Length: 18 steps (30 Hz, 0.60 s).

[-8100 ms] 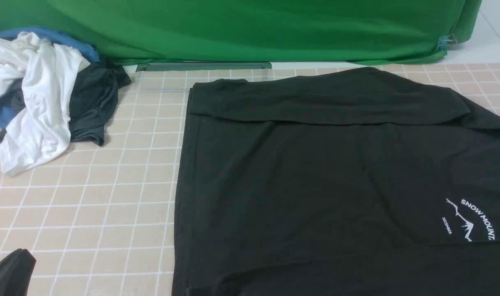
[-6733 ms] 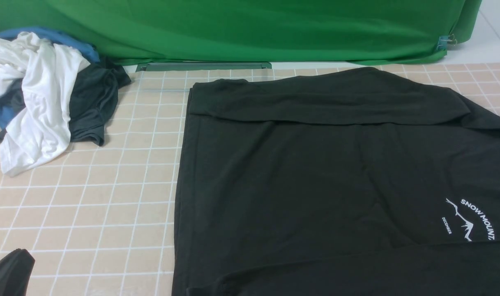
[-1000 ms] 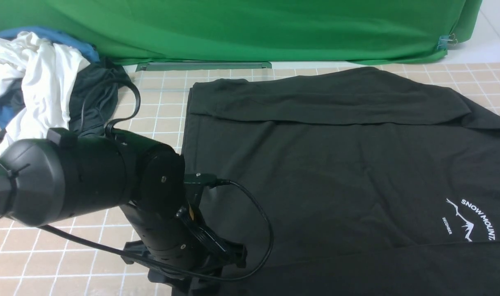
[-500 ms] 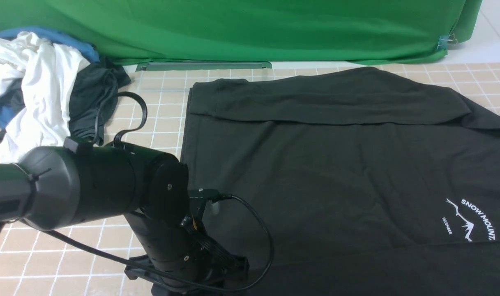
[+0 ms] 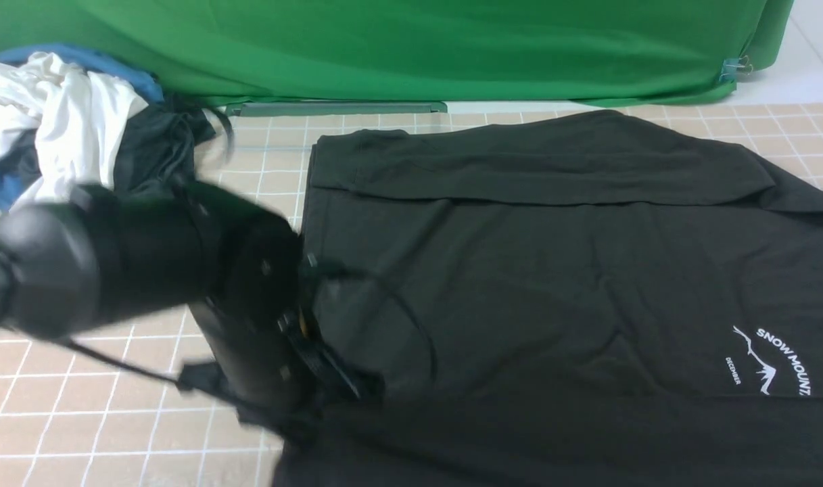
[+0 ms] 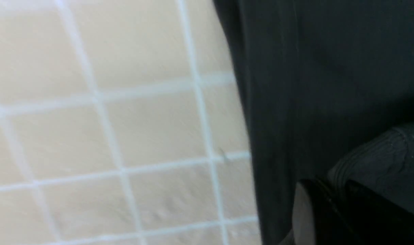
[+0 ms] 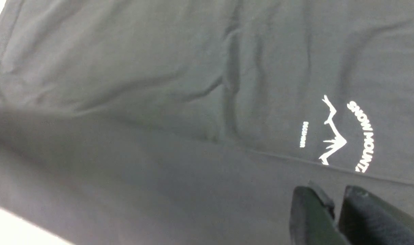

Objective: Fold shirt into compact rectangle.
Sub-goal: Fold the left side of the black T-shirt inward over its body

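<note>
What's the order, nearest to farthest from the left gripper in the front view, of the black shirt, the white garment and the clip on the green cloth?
1. black shirt, gripped by the left gripper at its near left corner.
2. white garment, heaped at far left.
3. clip, on the green cloth at far right.

We record: left arm (image 5: 134, 267), matt black, thick cylindrical housings with a rounded end cap; thin black cables (image 5: 120, 363) trailing off its wrist; small orange mark (image 5: 303, 329) there; right gripper (image 7: 332, 192), where we note two blunt black fingers (image 7: 310, 217), tips rounded.
</note>
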Each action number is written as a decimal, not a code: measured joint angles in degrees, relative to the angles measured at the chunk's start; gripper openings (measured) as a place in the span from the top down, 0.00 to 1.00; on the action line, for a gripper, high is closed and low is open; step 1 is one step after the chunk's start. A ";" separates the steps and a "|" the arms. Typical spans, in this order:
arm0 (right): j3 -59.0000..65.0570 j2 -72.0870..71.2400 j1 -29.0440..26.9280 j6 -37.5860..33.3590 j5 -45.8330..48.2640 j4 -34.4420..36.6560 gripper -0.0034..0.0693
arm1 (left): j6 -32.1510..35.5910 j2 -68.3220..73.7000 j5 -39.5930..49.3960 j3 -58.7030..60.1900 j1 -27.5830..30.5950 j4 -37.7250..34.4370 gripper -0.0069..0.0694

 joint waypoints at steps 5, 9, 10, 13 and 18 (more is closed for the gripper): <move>0.00 0.00 2.36 0.00 -0.39 0.00 0.73 | 1.06 -0.93 1.79 -7.51 4.83 0.63 0.88; 0.00 0.00 2.95 0.00 -0.57 0.00 0.71 | 3.42 -0.93 0.23 -12.42 8.65 -3.81 0.88; 0.00 0.00 2.95 0.00 -0.83 0.00 0.71 | 3.97 -0.87 -0.47 -13.46 9.62 -5.06 0.88; 0.00 0.00 2.95 0.00 -1.92 0.00 0.70 | 5.51 -0.16 -2.98 -15.64 12.11 -7.74 0.88; 0.00 0.00 2.95 0.00 -2.53 0.00 0.69 | 6.52 4.94 -5.85 -18.09 14.78 -9.36 0.88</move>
